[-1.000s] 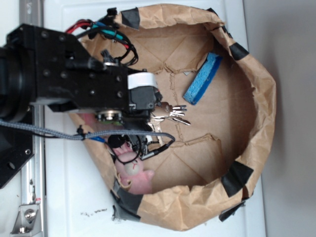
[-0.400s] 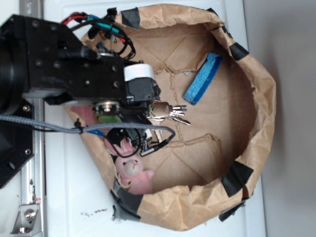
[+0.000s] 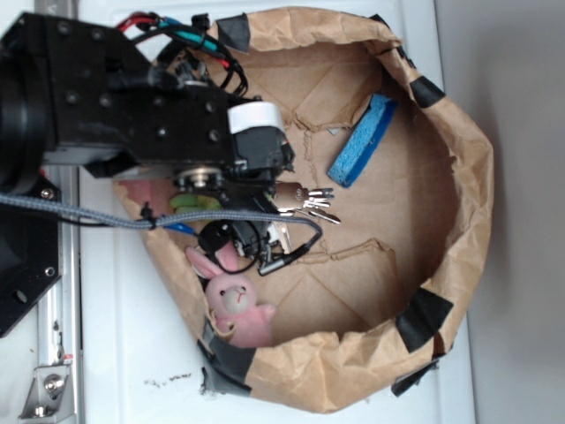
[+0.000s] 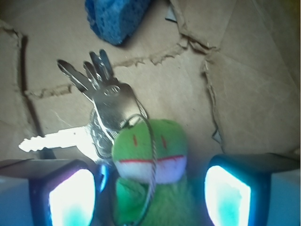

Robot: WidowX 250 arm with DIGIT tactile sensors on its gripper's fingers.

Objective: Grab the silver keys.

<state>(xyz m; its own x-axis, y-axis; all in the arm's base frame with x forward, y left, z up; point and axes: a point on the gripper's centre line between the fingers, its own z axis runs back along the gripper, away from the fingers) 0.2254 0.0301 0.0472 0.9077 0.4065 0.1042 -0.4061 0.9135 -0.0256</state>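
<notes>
I had the gripper (image 4: 149,193) spread open, its pads either side of the green plush toy (image 4: 150,155). The silver keys (image 4: 96,101) lay fanned on the cardboard just beyond, ringed to that toy, near the blue sponge (image 4: 115,16).

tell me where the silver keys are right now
In the wrist view the silver keys lie fanned on the cardboard floor, just ahead of the green plush toy, with the blue sponge beyond them.
</notes>
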